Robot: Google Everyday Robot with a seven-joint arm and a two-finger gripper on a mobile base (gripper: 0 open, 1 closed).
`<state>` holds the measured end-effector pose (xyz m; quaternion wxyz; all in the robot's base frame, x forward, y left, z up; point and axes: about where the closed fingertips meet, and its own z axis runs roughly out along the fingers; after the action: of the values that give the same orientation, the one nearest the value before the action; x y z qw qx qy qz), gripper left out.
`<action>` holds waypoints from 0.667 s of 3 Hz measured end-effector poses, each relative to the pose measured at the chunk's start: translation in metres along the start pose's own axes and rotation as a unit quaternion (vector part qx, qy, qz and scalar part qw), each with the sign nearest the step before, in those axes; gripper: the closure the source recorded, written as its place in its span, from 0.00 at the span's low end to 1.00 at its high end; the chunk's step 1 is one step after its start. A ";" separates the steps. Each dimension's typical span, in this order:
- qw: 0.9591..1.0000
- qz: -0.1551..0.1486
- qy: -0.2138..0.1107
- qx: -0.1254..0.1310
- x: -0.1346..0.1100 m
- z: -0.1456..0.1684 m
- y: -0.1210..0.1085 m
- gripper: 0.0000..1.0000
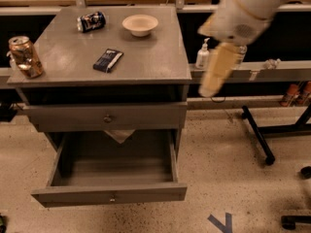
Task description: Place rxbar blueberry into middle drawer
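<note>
The rxbar blueberry (108, 60) lies flat on the grey cabinet top (146, 57), left of centre, in a dark wrapper with a light label. The middle drawer (109, 194) is pulled out below and nothing shows inside it. The like-fronted drawer above it (108, 118) is closed. My arm comes in from the upper right, blurred. Its cream end, the gripper (208, 89), hangs beside the cabinet's right edge, well to the right of the bar and touching nothing.
On the cabinet top stand a crushed blue can (91, 21), a cream bowl (140, 24) and a brown can (25, 56). A sanitizer bottle (203, 55) sits on the shelf rail to the right. A black stand leg (257, 135) crosses the floor at right.
</note>
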<state>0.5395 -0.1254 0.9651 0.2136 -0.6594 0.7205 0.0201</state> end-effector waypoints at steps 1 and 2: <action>0.997 -0.041 -0.062 -0.019 -0.093 0.067 -0.061 0.00; 0.995 -0.030 -0.095 -0.025 -0.146 0.121 -0.102 0.00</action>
<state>0.6767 0.0367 0.9294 0.2650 -0.6813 0.6757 0.0946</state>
